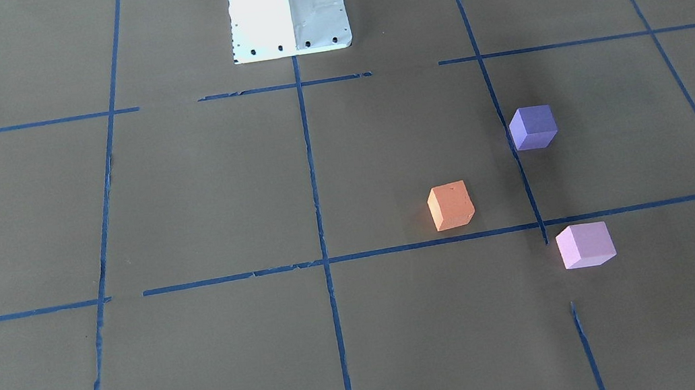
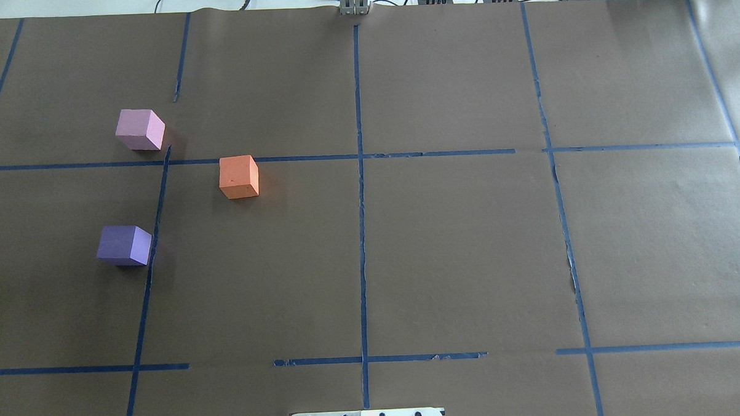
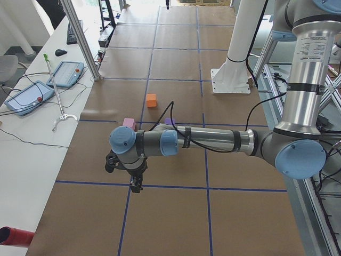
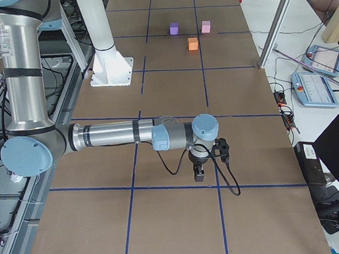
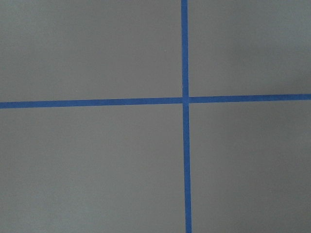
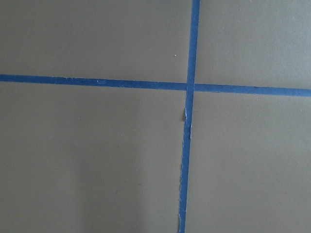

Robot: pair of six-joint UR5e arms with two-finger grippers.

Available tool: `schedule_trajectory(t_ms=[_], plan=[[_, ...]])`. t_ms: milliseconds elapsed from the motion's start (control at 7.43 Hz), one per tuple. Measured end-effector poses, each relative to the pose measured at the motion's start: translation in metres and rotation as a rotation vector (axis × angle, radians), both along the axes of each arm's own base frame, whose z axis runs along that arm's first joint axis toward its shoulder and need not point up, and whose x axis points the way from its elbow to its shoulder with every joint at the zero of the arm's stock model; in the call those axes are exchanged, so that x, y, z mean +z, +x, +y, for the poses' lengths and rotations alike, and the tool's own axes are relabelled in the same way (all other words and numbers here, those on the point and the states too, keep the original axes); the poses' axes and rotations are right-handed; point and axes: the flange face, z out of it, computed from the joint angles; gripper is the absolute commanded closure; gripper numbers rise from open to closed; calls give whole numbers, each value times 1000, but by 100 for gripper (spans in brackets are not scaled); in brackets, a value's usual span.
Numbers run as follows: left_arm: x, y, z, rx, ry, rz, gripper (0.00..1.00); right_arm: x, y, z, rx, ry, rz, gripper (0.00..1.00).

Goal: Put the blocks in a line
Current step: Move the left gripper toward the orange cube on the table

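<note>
Brown paper table (image 2: 457, 242), blue tape (image 2: 361, 233) grid. On robot's left half: orange block (image 2: 238, 177), purple block (image 2: 124, 245), pink block (image 2: 139, 130), in triangle, apart. We judge them light, soft foam; pinch two flat opposite sides. Left gripper (image 3: 134, 180), right gripper (image 4: 199, 173) well away; jaws, we cannot tell

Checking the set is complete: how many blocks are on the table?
3, all on the robot's left: orange block nearest the centre line, pink block farthest out, purple block closest in.

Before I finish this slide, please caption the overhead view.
Pink block, orange block and purple block sit apart on the left half of the table, not yet in line.
</note>
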Motion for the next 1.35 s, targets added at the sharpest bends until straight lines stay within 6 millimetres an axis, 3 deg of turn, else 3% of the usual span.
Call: schedule_trajectory(t_ms=[673,942,1212,1346], plan=[[-7,0,-2,-6,13,4,0,0,0,0,0,0,0,0],[-42,8,-9,6,106,4,0,0,0,0,0,-1,0,0],[-78,55,-28,3,195,17,0,0,0,0,0,-1,0,0],[-102,99,-38,-19,217,44,0,0,0,0,0,-1,0,0]])
